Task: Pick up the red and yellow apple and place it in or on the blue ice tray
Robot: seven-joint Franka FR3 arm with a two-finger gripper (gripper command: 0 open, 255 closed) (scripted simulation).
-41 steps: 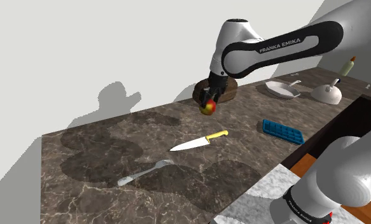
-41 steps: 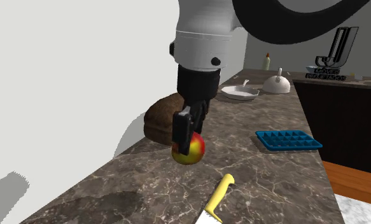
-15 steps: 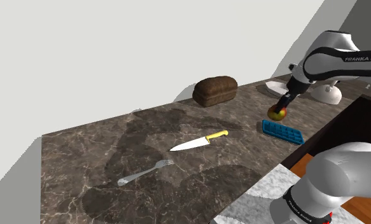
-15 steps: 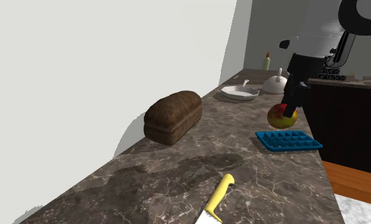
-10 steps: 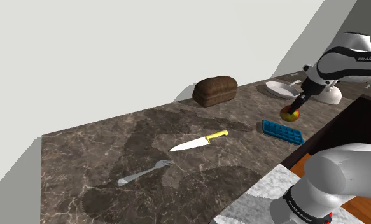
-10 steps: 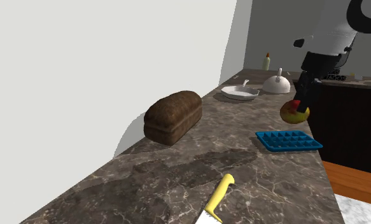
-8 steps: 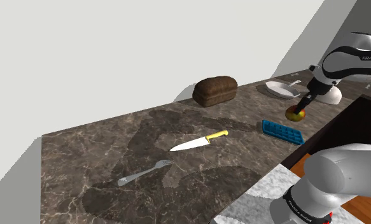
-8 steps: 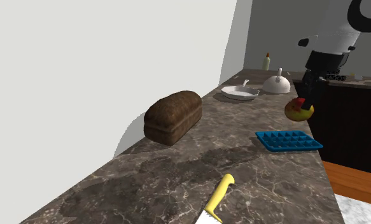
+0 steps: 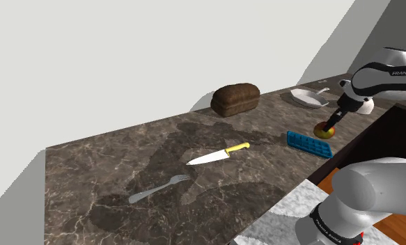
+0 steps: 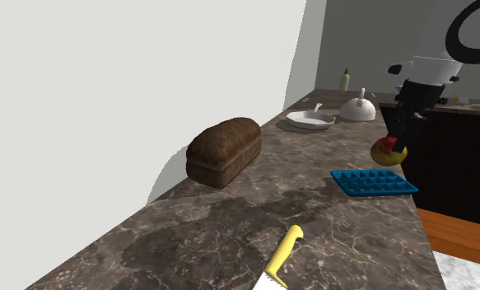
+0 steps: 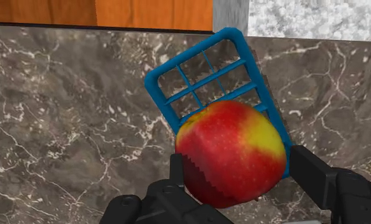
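My black gripper [image 9: 327, 127] is shut on the red and yellow apple [image 9: 324, 131], holding it in the air above the blue ice tray [image 9: 308, 144]. In the second exterior view the apple [image 10: 389, 152] hangs from the gripper [image 10: 391, 147] a little above the tray [image 10: 372, 182], near its far end. Seen from the wrist, the apple [image 11: 231, 153] is clasped between both black fingers [image 11: 312, 170], and part of the gridded tray [image 11: 203, 73] lies on the marble counter straight beneath it.
On the dark marble counter [image 9: 125, 167] lie a yellow-handled knife [image 9: 219, 154], a fork [image 9: 159, 188], a brown bread loaf [image 9: 235, 99], a white pan [image 9: 309, 97] and a white dome-shaped object [image 9: 359, 103]. The counter's edge runs just beyond the tray, with an orange floor [image 11: 101, 11] below.
The gripper has carried the apple from beside the bread loaf across the counter, toward the shoulder view's right, and lowered it slightly over the blue tray. Its grasp has stayed shut.
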